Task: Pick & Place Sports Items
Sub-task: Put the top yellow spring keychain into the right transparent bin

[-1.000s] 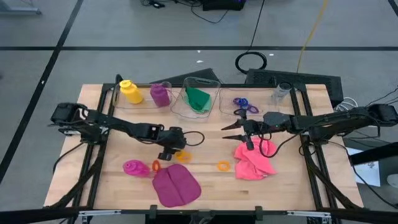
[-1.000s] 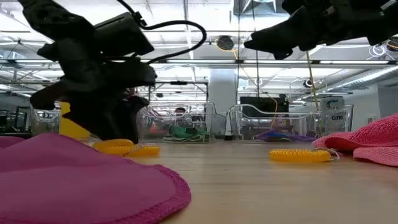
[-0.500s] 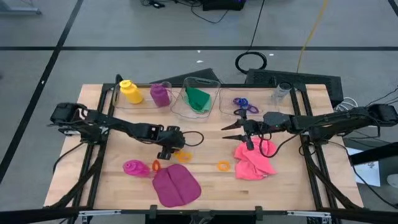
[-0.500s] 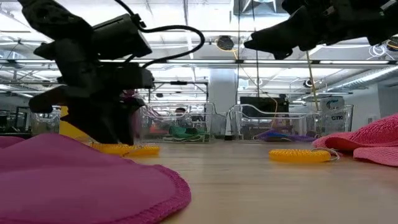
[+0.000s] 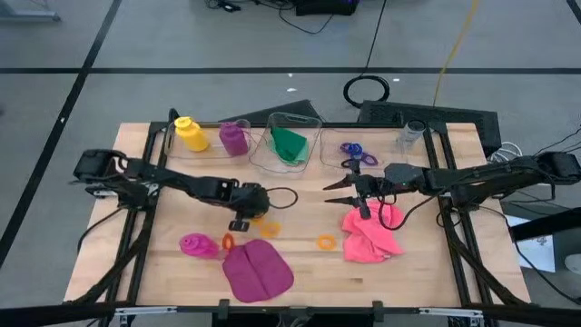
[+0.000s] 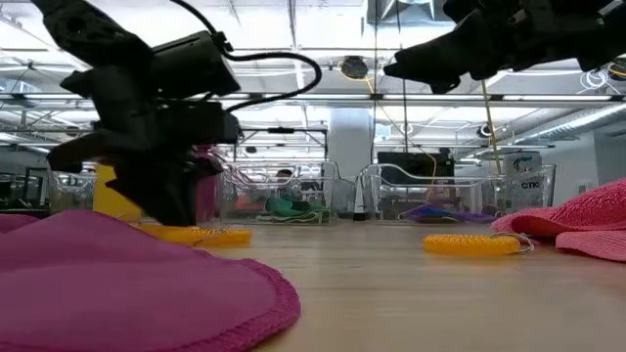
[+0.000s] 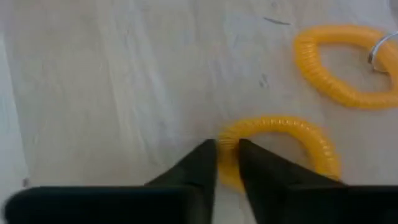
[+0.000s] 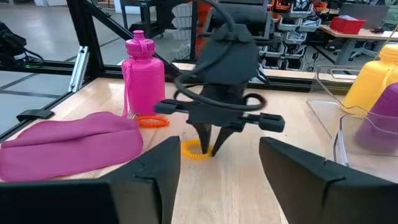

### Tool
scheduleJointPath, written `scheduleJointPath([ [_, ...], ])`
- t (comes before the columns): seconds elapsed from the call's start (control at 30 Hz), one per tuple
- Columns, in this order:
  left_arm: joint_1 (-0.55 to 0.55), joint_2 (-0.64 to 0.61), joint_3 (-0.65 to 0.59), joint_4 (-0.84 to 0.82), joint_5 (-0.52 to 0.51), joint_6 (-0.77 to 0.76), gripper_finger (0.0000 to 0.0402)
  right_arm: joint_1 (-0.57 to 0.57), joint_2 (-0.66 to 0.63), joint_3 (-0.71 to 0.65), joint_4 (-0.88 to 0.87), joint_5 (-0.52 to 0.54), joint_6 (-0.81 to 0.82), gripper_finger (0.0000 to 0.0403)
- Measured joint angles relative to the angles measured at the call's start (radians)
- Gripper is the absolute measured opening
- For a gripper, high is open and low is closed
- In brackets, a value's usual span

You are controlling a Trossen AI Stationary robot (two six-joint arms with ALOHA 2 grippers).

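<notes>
Pinching the yellow ring [image 7: 283,146] at its nine-o'clock rim, the left gripper [image 7: 227,163] stands over it mid-table, while the right gripper [image 5: 338,193] waits spread by the pink cloth [image 5: 370,236].

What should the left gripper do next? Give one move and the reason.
Probably lift straight up. The left gripper has its fingers pinched on the left edge of a yellow ring lying flat on the table, so raising it would check the grip before carrying.
</notes>
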Motion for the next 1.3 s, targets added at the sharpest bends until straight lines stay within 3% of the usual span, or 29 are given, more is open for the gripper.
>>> scheduleJointPath([
  [0.1, 0.017, -0.002, 0.0, -0.004, 0.005, 0.014, 0.0005, 0.0, 0.0, 0.0, 0.0, 0.0, 0.0, 0.0157],
  [0.27, 0.023, -0.002, 0.064, -0.137, -0.049, 0.059, 0.0013, 0.0, 0.0, 0.0, 0.0, 0.0, 0.0, 0.0157],
  [0.53, -0.073, -0.029, 0.181, -0.217, -0.253, 0.099, 0.0003, 0.0, 0.0, 0.0, 0.0, -0.001, 0.0, 0.0157],
  [0.73, -0.151, -0.049, 0.214, -0.198, -0.498, 0.132, 0.0003, 0.0, 0.037, 0.0, 0.016, -0.006, 0.042, 0.0157],
  [0.83, -0.175, -0.059, 0.216, -0.144, -0.605, 0.155, 0.0003, 0.0, 0.106, 0.0, 0.094, -0.006, 0.056, 0.0157],
  [1.0, -0.181, -0.071, 0.217, -0.041, -0.649, 0.204, 0.0003, -0.005, 0.276, 0.001, 0.35, -0.007, 0.074, 0.0157],
  [1.13, -0.181, -0.071, 0.217, 0.032, -0.743, 0.23, 0.0003, -0.023, 0.386, 0.001, 0.534, -0.007, 0.114, 0.0157],
  [1.3, -0.181, -0.071, 0.217, 0.094, -0.753, 0.253, 0.0003, -0.047, 0.474, 0.001, 0.626, -0.004, 0.18, 0.0162],
])
